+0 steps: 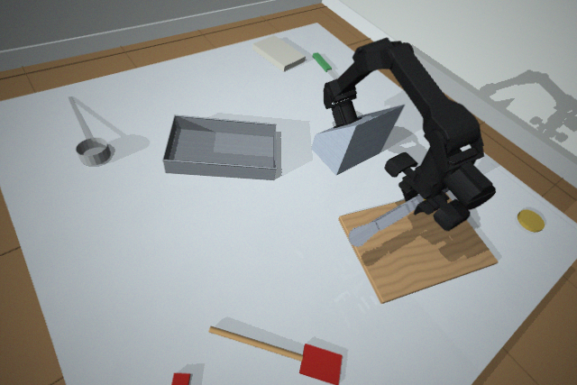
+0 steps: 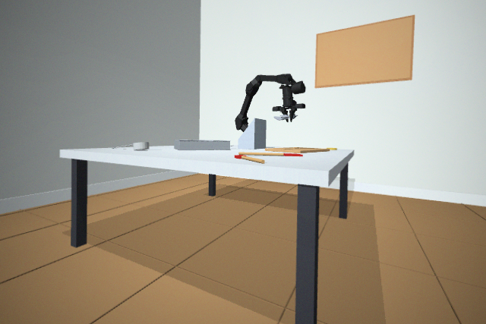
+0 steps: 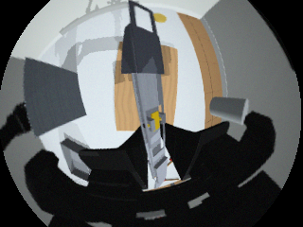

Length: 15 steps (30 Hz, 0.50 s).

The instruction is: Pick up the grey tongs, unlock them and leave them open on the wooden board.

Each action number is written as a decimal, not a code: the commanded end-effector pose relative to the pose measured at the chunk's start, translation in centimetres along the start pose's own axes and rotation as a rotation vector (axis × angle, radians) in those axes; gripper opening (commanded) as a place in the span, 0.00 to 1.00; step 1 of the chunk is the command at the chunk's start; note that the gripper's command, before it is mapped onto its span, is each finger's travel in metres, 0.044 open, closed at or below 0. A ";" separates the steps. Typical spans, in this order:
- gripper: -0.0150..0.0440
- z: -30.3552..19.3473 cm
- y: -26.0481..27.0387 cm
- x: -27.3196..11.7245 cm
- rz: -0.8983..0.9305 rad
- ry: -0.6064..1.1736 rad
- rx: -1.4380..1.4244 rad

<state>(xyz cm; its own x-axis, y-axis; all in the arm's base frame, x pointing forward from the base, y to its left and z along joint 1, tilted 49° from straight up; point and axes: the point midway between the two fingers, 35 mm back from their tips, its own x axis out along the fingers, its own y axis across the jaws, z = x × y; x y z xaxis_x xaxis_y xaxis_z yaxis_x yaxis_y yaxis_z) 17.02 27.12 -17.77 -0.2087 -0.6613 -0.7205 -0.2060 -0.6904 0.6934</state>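
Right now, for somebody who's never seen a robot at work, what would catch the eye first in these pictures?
Probably the black robot arm, arching over the white table, its gripper shut on grey tongs above the wooden board. Next, perhaps, the bright red square head of a wooden-handled tool near the top view's lower edge, and the orange panel on the pale wall.

Apparently open air between wedge block (image 1: 361, 145) (image 2: 253, 136) (image 3: 53, 96) and board (image 1: 419, 254) (image 2: 302, 149) (image 3: 127, 111).
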 end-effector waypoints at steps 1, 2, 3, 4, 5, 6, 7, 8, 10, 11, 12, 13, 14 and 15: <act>0.00 2.9 -1.2 0.5 -0.001 -0.016 0.063; 0.00 3.7 -1.5 0.7 0.002 -0.020 0.080; 0.00 4.4 -1.7 0.9 0.006 -0.024 0.097; 0.00 5.2 -1.9 1.2 0.009 -0.028 0.115; 0.00 5.9 -2.1 1.4 0.013 -0.031 0.132; 0.00 6.7 -2.3 1.7 0.017 -0.035 0.150; 0.00 7.4 -2.5 2.0 0.022 -0.038 0.167; 0.00 8.0 -2.7 2.2 0.026 -0.041 0.181; 0.00 8.5 -2.8 2.4 0.029 -0.042 0.192; 0.00 8.5 -2.8 2.4 0.029 -0.042 0.192; 0.00 8.5 -2.8 2.4 0.029 -0.042 0.192; 0.00 8.5 -2.8 2.4 0.029 -0.042 0.192; 0.00 8.5 -2.8 2.4 0.029 -0.042 0.192; 0.00 8.5 -2.8 2.4 0.029 -0.042 0.192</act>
<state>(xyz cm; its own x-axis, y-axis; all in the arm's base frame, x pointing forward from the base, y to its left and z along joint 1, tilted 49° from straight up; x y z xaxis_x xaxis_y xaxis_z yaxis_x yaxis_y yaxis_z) 8.95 29.32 -21.53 -0.2512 -0.6776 -0.6912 -0.3634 -0.5958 0.7162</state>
